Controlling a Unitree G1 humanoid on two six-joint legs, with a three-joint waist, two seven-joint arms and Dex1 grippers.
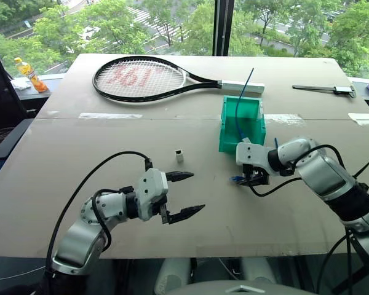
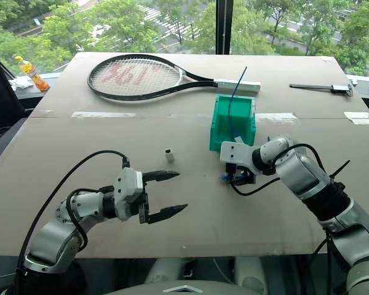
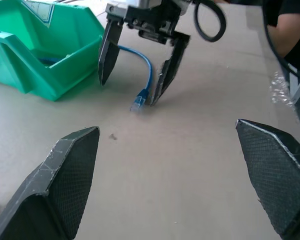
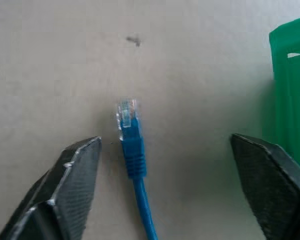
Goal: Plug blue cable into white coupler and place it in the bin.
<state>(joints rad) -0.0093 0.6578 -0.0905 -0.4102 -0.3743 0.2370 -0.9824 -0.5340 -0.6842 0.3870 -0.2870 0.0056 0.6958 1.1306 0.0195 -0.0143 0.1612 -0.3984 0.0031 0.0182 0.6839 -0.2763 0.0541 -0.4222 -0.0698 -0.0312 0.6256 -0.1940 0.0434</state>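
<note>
Table by window | blue cable limp, light; plug on table beside bin | R pincer open astride plug; grip behind clip | L pincer open, empty.

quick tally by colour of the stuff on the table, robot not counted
blue: 1, the blue cable
white: 1, the white coupler
green: 1, the bin
black: 2, tennis racket and a small tool
total: 5

The left gripper hovers with jaws spread wide, well apart from the bin. The right gripper hangs just beside it, fingers parted.
</note>
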